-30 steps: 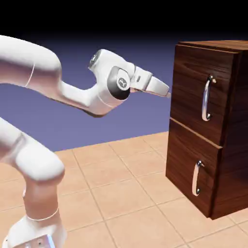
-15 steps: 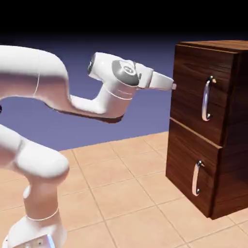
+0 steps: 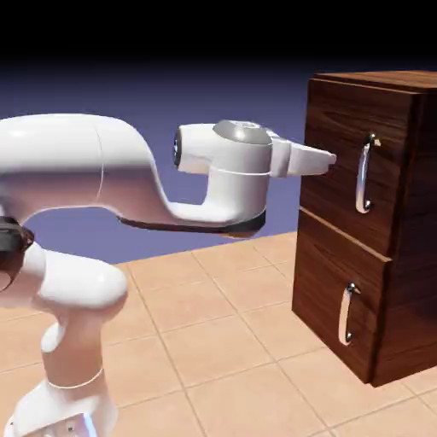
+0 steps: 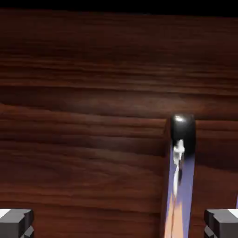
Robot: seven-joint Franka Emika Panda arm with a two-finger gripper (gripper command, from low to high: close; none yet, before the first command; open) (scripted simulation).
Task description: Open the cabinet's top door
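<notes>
Lowered and pushed rightward since the earlier frame: arm (image 3: 128, 166), gripper (image 3: 332, 160), jaws spread, nothing grasped. Arm seen at left to mid-frame of exterior view; no readable writing. Top door (image 3: 354, 162) placed upper right, closed, its silver handle (image 3: 362, 175) just beyond fingertips; cabinet (image 3: 410, 239) fills right side.

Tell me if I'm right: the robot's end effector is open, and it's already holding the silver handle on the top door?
Not quite: the end effector is open, but it isn't holding the silver handle on the top door. The hand view shows wide space only to the left of the handle.
</notes>
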